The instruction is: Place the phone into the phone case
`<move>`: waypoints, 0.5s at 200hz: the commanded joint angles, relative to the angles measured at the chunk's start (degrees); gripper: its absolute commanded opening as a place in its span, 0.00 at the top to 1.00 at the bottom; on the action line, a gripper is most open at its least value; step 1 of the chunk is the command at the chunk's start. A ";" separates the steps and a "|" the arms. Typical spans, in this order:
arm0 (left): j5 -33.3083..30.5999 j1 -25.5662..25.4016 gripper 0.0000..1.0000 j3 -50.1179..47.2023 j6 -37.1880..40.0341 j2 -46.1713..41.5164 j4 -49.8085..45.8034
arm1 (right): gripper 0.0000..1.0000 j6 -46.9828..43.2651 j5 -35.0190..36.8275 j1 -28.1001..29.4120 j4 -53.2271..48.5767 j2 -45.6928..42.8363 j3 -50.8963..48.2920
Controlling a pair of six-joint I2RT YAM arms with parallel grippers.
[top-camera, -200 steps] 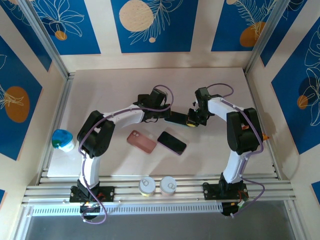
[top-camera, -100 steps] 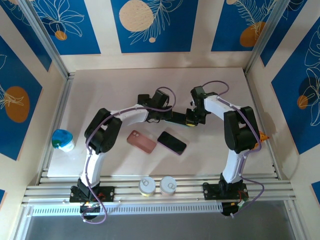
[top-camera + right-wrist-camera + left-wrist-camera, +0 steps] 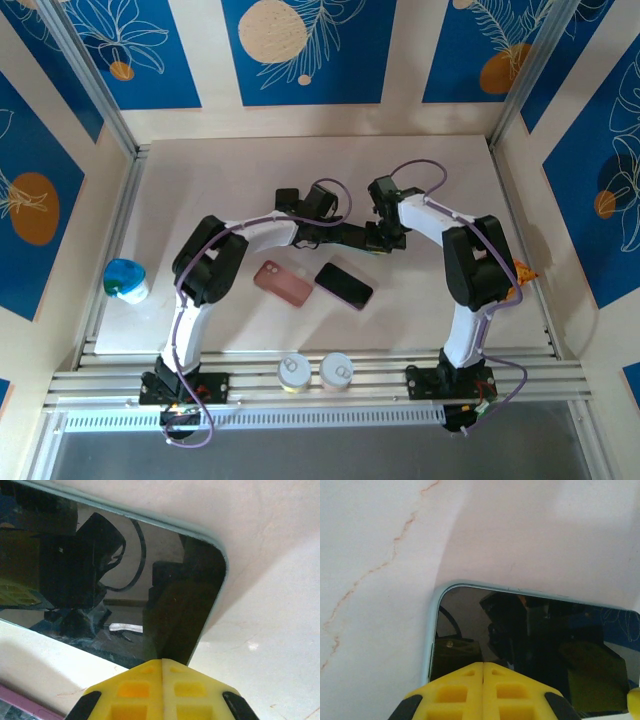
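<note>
1. Fingers [image 3: 452, 692] on both grippers are closed tight and empty: left gripper [image 3: 483, 665] and right gripper [image 3: 162, 661] sit at opposite ends of the phone [image 3: 352, 237].
2. Phone's long axis runs arm to arm; case [image 3: 283, 283] lies under and around it, between the grippers.

Black slab phone [image 3: 530, 650]: glossy mirror-like glass. Pale-blue rectangular phone case [image 3: 283, 282]: smooth. Cream veined surface [image 3: 370, 555]: smooth, matt.

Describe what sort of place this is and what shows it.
Probably a purpose-built robot test booth: left arm and right arm bolted to a metal rail, a pale table, blue leaf-patterned panels around it.
</note>
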 commanded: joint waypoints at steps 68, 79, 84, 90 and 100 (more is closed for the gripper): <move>-0.19 3.20 1.00 -7.85 1.92 -3.57 -1.66 | 1.00 6.09 -10.70 7.36 0.96 5.91 -6.63; -0.32 3.50 1.00 -8.30 2.10 -3.97 -1.72 | 1.00 6.41 -10.96 7.67 1.61 6.29 -7.11; -0.33 3.54 1.00 -8.48 2.17 -4.05 -1.80 | 1.00 6.50 -11.11 7.81 1.83 6.53 -7.25; -0.31 3.63 1.00 -8.53 2.24 -4.13 -1.94 | 1.00 6.59 -11.39 7.93 2.13 6.83 -7.49; -0.41 3.74 1.00 -8.70 2.31 -4.10 -2.14 | 1.00 6.77 -11.68 8.07 2.89 7.31 -8.03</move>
